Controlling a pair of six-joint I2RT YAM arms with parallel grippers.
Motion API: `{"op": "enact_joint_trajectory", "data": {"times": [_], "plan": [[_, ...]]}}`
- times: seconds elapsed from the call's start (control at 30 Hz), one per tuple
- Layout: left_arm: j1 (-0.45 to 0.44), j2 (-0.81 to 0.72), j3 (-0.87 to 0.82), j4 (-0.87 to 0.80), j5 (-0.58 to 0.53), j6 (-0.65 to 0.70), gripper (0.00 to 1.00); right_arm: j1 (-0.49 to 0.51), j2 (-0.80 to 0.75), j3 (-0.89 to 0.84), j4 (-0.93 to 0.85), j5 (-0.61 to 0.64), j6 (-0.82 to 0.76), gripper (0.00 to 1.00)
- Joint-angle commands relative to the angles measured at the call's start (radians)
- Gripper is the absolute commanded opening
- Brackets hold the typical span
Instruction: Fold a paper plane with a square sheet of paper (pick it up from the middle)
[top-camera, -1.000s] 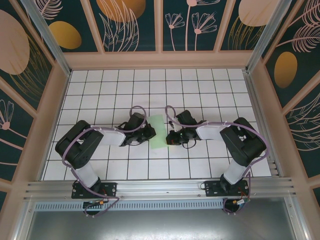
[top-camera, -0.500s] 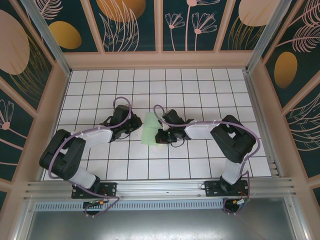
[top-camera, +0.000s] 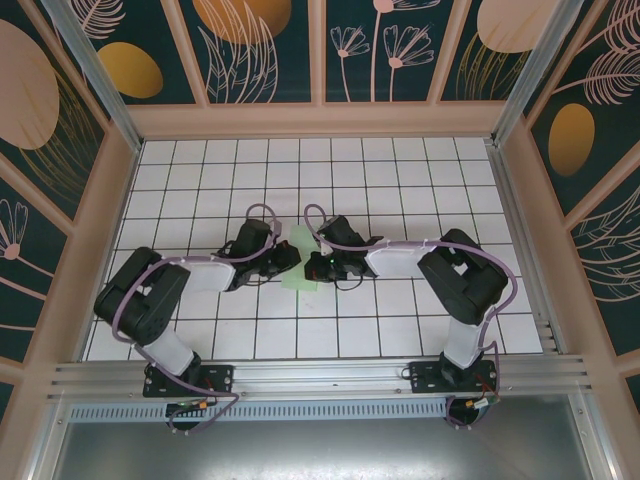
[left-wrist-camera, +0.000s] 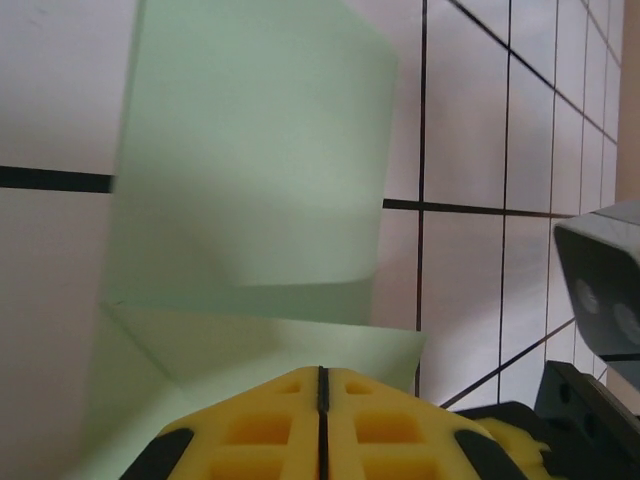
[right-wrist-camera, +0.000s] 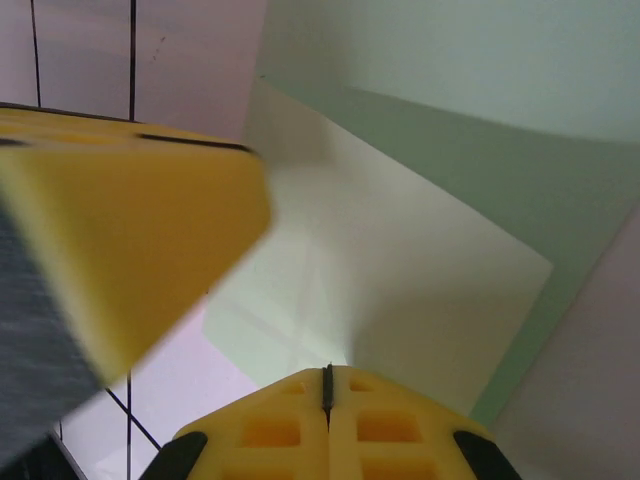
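**A:** How do the grippers stand?

**B:** Both are closed. In the left wrist view the left gripper has its yellow fingers pressed flat together, with only a thin dark seam between them. Its tips sit at the bottom centre of the frame, right on the near edge of the paper. The right gripper looks the same in its own view, with its closed tips meeting the paper at the bottom centre.

**A:** Is either one actually pinching a layer?

**B:** I can't tell. The paper runs up to both pairs of tips, but the contact itself is hidden.

**A:** Where does the paper lie?

**B:** From above it is just left of the frame's centre on the white tiled table. It shows as a narrow pale green strip between the two grippers, which close in on it from the left and the right.

**A:** And its long axis?

**B:** It runs from the top towards the bottom of that frame, slightly tilted. Neither end shows a clear point. In the left wrist view one flap curls upward, and a diagonal crease runs from the paper's left edge down towards the fingers.
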Motion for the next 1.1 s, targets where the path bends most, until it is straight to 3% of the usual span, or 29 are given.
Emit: {"op": "enact_joint_trajectory", "data": {"times": [0.0, 0.6, 1.07], "plan": [[-0.014, 0.045, 0.044, 0.011, 0.012, 0.005, 0.1, -0.003, 0.016, 0.032, 0.019, 0.006, 0.011, 0.0], [-0.014, 0.134, 0.035, -0.082, -0.099, -0.027, 0.06, -0.004, 0.068, 0.053, -0.084, 0.001, -0.105, 0.0], [-0.014, 0.132, -0.011, -0.092, -0.134, -0.052, 0.05, -0.004, -0.08, -0.129, -0.17, -0.069, -0.202, 0.0]]}}
